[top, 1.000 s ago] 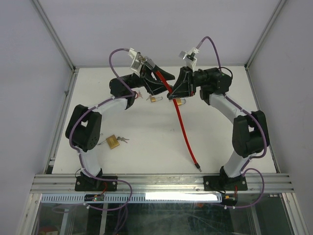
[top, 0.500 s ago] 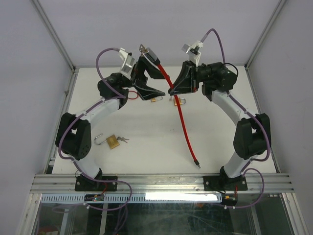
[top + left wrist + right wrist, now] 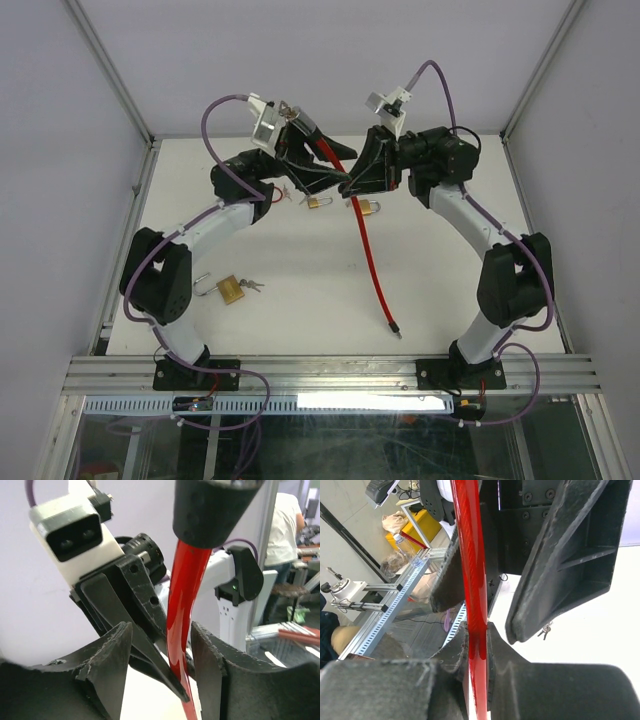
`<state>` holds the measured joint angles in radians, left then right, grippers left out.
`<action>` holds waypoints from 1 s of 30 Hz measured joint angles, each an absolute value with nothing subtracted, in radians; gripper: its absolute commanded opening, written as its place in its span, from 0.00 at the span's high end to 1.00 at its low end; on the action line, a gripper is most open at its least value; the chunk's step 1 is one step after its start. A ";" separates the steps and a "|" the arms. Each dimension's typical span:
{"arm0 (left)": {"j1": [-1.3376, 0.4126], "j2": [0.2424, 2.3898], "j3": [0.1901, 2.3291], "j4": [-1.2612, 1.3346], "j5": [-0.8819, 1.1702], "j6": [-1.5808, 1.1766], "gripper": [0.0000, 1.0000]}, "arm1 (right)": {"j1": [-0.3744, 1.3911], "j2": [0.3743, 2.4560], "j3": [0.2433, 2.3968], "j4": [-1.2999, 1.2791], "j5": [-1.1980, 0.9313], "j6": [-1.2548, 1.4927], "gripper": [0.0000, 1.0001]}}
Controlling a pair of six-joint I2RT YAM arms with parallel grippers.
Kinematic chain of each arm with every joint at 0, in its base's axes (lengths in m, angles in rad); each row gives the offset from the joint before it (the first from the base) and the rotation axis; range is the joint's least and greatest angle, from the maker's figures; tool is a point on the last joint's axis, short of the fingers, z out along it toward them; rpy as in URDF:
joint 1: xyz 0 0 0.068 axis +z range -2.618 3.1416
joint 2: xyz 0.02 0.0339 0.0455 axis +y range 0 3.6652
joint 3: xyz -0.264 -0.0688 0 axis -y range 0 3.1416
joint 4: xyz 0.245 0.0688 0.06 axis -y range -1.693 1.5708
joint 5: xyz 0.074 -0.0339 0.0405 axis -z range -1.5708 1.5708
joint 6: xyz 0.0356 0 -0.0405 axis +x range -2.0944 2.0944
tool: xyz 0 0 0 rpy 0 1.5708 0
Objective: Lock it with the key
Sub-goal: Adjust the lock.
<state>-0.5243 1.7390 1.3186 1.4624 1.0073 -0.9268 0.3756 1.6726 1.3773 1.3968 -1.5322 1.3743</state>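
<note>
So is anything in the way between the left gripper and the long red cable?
Nothing visible is. The long red cable runs between the left gripper's open fingers, with a gap on each side. The right gripper pinches the same cable close by.

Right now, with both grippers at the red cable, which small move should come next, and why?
Probably close the left gripper on the red cable. Its fingers stand apart on either side of the cable, while the right gripper pinches it, so one arm alone steadies it.

Red cable [image 3: 372, 252], slanting upward
</note>
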 measured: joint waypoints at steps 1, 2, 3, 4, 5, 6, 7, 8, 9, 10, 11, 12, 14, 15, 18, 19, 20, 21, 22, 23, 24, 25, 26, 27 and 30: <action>-0.525 1.738 1.315 1.463 0.986 -0.926 0.42 | 0.373 1.673 1.377 1.388 -1.532 1.359 1.00; -0.529 1.731 1.300 1.463 0.956 -0.920 0.35 | 0.369 1.673 1.377 1.376 -1.532 1.338 1.00; -0.531 1.721 1.276 1.463 0.926 -0.906 0.30 | 0.365 1.670 1.377 1.350 -1.531 1.304 1.00; -0.532 1.702 1.235 1.463 0.885 -0.886 0.25 | 0.358 1.663 1.377 1.301 -1.531 1.258 1.00; -0.532 1.687 1.203 1.460 0.856 -0.867 0.23 | 0.350 1.655 1.377 1.248 -1.528 1.205 1.00; -0.537 1.663 1.154 1.459 0.805 -0.841 0.22 | 0.337 1.637 1.377 1.147 -1.522 1.116 1.00; -0.537 1.647 1.128 1.456 0.775 -0.820 0.21 | 0.326 1.617 1.382 1.020 -1.511 1.007 1.00; -0.537 1.633 1.106 1.454 0.741 -0.804 0.20 | 0.319 1.591 1.404 0.826 -1.485 0.851 1.00; -0.537 1.621 1.093 1.454 0.707 -0.789 0.20 | 0.318 1.575 1.443 0.635 -1.448 0.684 1.00; -0.537 1.613 1.088 1.454 0.675 -0.774 0.19 | 0.321 1.565 1.498 0.450 -1.392 0.522 1.00; -0.538 1.607 1.088 1.453 0.644 -0.765 0.19 | 0.336 1.555 1.554 0.286 -1.326 0.365 1.00; -0.539 1.604 1.088 1.453 0.620 -0.758 0.18 | 0.351 1.541 1.579 0.189 -1.272 0.266 1.00; -0.548 1.601 1.087 1.451 0.559 -0.738 0.18 | 0.395 1.486 1.583 0.020 -1.171 0.078 1.00; -0.557 1.601 1.085 1.451 0.530 -0.726 0.18 | 0.422 1.453 1.573 -0.050 -1.117 -0.007 1.00; -0.591 1.601 1.069 1.449 0.444 -0.675 0.22 | 0.482 1.398 1.547 -0.156 -0.966 -0.160 1.00; -0.605 1.601 1.065 1.447 0.417 -0.650 0.25 | 0.495 1.388 1.539 -0.174 -0.919 -0.192 1.00; -0.619 1.601 1.064 1.442 0.389 -0.627 0.30 | 0.505 1.382 1.531 -0.187 -0.873 -0.218 1.00; -0.637 1.601 1.064 1.436 0.358 -0.599 0.35 | 0.516 1.379 1.520 -0.197 -0.814 -0.245 1.00; -0.651 1.601 1.064 1.435 0.331 -0.579 0.41 | 0.525 1.379 1.510 -0.203 -0.766 -0.264 1.00; -0.667 1.600 1.065 1.433 0.297 -0.553 0.46 | 0.535 1.379 1.496 -0.207 -0.717 -0.278 1.00; -0.678 1.600 1.065 1.429 0.265 -0.530 0.51 | 0.542 1.379 1.480 -0.209 -0.670 -0.290 1.00; -0.688 1.600 1.066 1.410 0.228 -0.500 0.54 | 0.548 1.379 1.462 -0.207 -0.626 -0.297 1.00; -0.689 1.601 1.066 1.391 0.205 -0.481 0.61 | 0.553 1.377 1.451 -0.206 -0.596 -0.303 1.00; -0.688 1.603 1.066 1.367 0.176 -0.467 0.64 | 0.559 1.372 1.437 -0.203 -0.556 -0.308 1.00; -0.694 1.603 1.066 1.337 0.124 -0.436 0.77 | 0.574 1.354 1.403 -0.196 -0.491 -0.313 1.00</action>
